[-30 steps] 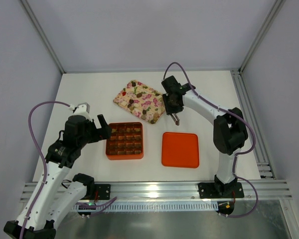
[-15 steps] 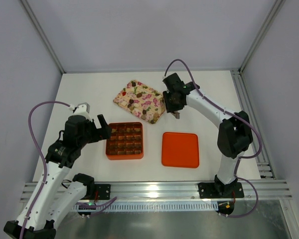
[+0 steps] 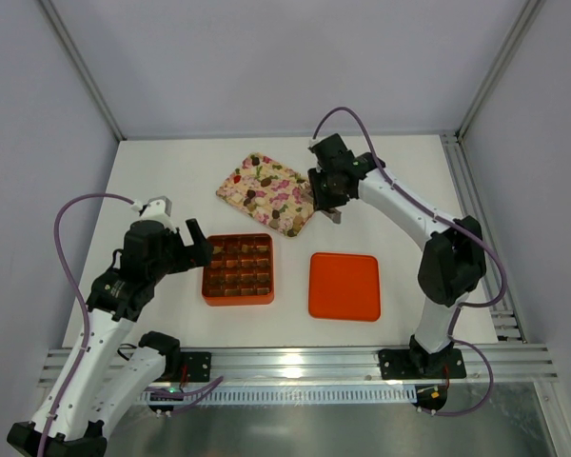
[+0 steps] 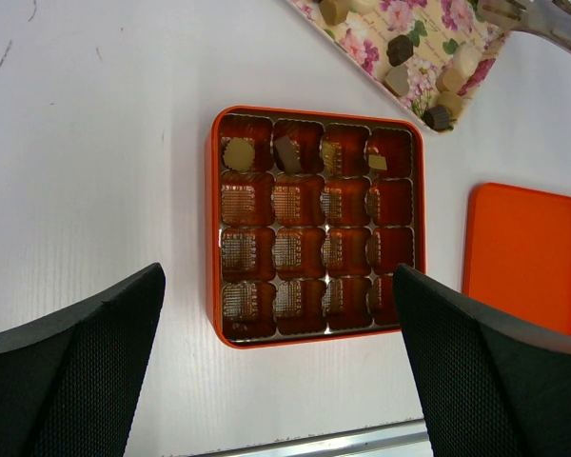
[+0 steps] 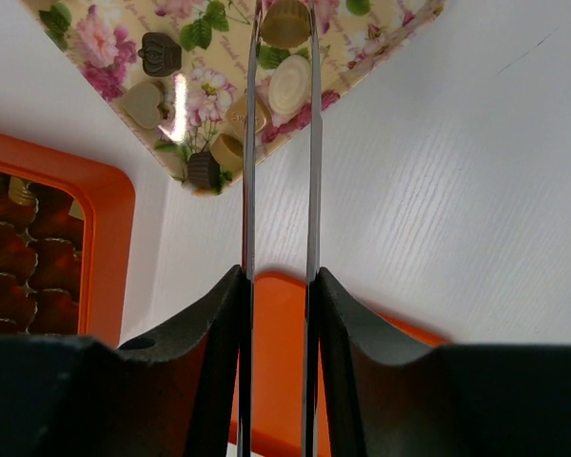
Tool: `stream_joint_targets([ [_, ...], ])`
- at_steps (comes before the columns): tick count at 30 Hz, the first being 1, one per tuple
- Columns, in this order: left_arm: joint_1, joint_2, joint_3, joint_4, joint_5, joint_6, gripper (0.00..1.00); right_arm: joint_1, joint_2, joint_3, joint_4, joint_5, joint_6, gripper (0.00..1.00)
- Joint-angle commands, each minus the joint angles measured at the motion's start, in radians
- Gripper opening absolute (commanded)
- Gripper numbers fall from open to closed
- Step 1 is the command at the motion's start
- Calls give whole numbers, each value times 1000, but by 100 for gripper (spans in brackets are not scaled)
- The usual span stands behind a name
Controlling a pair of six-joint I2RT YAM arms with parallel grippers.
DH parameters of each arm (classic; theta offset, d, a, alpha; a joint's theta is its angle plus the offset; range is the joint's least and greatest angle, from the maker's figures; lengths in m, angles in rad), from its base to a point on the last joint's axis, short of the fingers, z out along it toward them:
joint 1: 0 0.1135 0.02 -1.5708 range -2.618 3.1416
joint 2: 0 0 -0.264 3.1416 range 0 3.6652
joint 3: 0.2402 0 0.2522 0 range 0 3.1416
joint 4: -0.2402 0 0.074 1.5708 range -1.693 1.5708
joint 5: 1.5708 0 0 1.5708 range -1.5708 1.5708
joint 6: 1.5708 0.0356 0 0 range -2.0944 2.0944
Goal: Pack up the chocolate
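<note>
Now the right hand [image 3: 334, 213] has swung back over the floral tray's [image 3: 230, 188] right edge, thin fingers [image 5: 249, 143] pinched on one tan chocolate [image 5: 285, 21], so another pick looks underway. Four chocolates [image 4: 238, 153] sit in the far row of the sixteen-cell orange box [image 4: 212, 238], roughly ten wait on the tray; the left hand [image 4: 276, 276] hangs wide open, empty
</note>
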Motion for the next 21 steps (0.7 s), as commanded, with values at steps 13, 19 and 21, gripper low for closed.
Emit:
stream_joint_targets([
  [13, -3, -14, 8, 19, -9, 0, 100, 237, -123, 110, -26, 20, 69, 37],
  [19, -3, -38, 10, 12, -56, -6, 100, 357, -123, 106, -6, 10, 106, 37],
  [21, -3, -47, 13, 8, -73, -9, 100, 398, -117, 104, 5, 9, 115, 37],
])
